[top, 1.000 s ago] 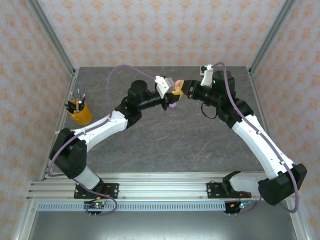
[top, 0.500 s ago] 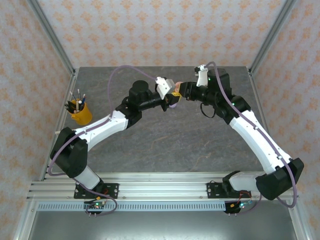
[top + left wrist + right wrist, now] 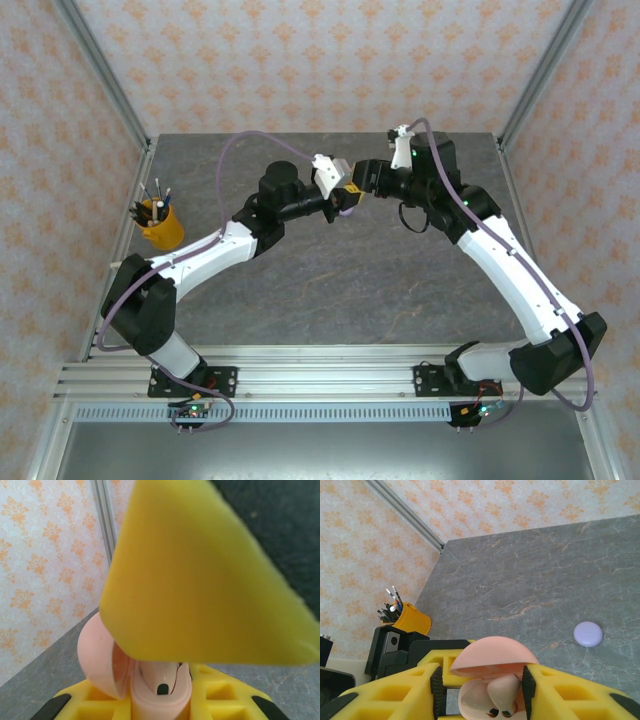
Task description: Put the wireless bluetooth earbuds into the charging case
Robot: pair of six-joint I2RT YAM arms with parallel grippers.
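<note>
My left gripper (image 3: 347,192) (image 3: 160,705) is shut on a pale pink round charging case (image 3: 160,700), held above the table with its lid (image 3: 495,656) hinged open. My right gripper (image 3: 362,183) (image 3: 482,690) meets it from the right and stands open, its yellow fingers (image 3: 200,580) on either side of the case. The left pad (image 3: 436,690) is clear of the case and the right pad (image 3: 528,687) sits at the lid's edge. Two pale pink earbuds (image 3: 505,692) lie side by side in the case's base.
A lilac round case (image 3: 588,633) lies shut on the grey table (image 3: 530,580), to the right. A yellow cup of pens (image 3: 160,222) (image 3: 410,620) stands at the left edge. Patterned walls and metal posts close in the back and sides.
My right gripper has moved left, up against the case in my left gripper, and its jaws have spread. The left arm has stayed in place.
</note>
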